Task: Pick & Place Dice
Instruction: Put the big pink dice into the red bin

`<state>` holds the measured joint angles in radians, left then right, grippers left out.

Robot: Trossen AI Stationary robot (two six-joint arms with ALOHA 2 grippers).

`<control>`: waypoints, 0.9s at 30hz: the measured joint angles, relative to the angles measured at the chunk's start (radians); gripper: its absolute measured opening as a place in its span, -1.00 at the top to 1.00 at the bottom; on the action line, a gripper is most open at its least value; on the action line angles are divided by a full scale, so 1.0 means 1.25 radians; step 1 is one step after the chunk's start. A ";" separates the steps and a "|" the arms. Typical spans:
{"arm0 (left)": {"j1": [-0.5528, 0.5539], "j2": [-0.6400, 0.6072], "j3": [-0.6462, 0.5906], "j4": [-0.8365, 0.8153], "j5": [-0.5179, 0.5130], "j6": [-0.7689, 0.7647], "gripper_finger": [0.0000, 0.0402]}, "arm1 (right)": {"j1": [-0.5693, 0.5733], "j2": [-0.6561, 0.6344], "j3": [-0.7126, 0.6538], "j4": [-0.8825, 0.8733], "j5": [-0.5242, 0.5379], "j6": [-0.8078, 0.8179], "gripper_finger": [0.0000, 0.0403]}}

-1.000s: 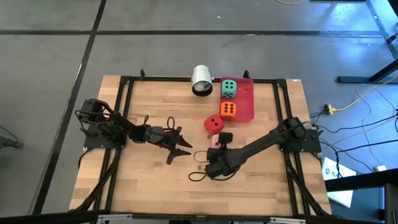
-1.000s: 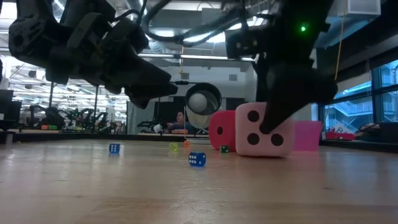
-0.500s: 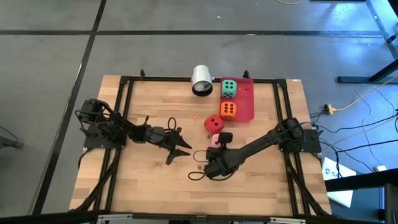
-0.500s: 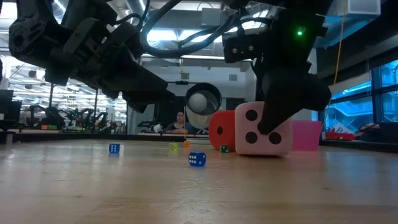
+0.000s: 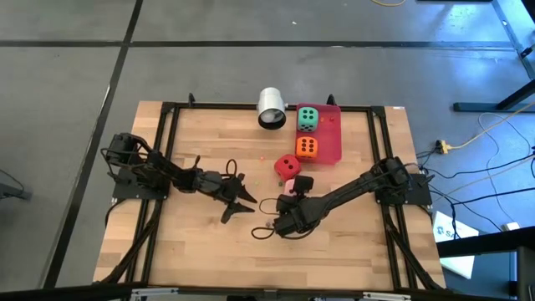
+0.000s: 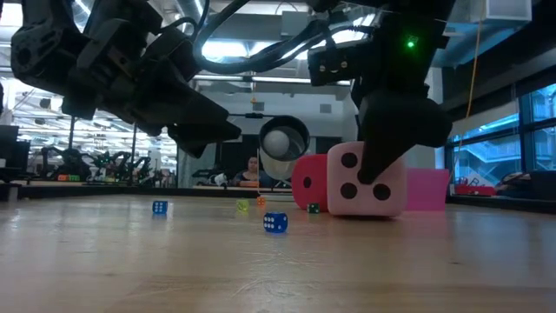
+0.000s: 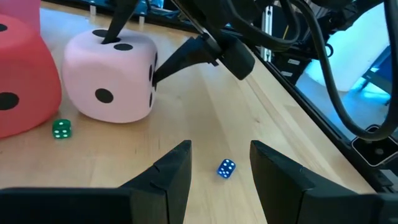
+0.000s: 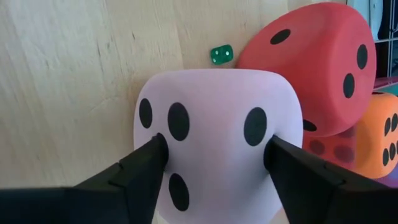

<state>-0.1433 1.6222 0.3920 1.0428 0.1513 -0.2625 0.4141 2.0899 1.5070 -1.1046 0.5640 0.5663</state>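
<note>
The right gripper (image 8: 214,165) has its two fingers set on opposite sides of the pink die (image 8: 214,134), pinching into the soft foam while the die sits on the wooden table (image 5: 192,242) just short of the red tray (image 5: 333,144). From where I stand, the squeeze looks off-centre toward one face, so I judge the best course is to firm up the grip evenly before lifting, then raise the die straight up so it does not twist out. The red die (image 5: 287,167) sits right against the pink one on the tray side, and it looks like the likeliest thing to get nudged; a clean vertical lift should clear it. On the tray the green die (image 5: 308,118) and orange die (image 5: 307,148) already take up the left side, so the free room is to the right of them. The white cup (image 5: 271,107) lies on its side beside the tray. A few tiny dice are scattered about, a blue one (image 7: 226,168) and a green one (image 7: 61,129) among them. The left gripper (image 5: 238,200) waits mid-table, fingers spread and holding nothing.
</note>
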 joint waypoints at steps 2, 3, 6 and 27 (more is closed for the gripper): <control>0.000 0.000 0.000 0.000 0.001 0.001 0.22 | -0.001 0.000 0.000 0.000 0.000 0.001 -0.21; 0.000 0.000 0.000 0.000 0.000 0.000 0.22 | -0.001 0.000 0.000 0.000 0.000 0.002 -0.18; 0.000 0.000 0.000 0.000 0.000 -0.003 0.22 | -0.001 0.000 0.000 0.000 0.000 0.002 -0.12; 0.000 0.000 0.000 0.000 -0.001 0.002 0.22 | -0.001 0.005 0.017 -0.052 0.003 0.001 -0.03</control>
<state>-0.1436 1.6222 0.3920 1.0428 0.1506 -0.2604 0.4133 2.0956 1.5278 -1.1692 0.5674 0.5678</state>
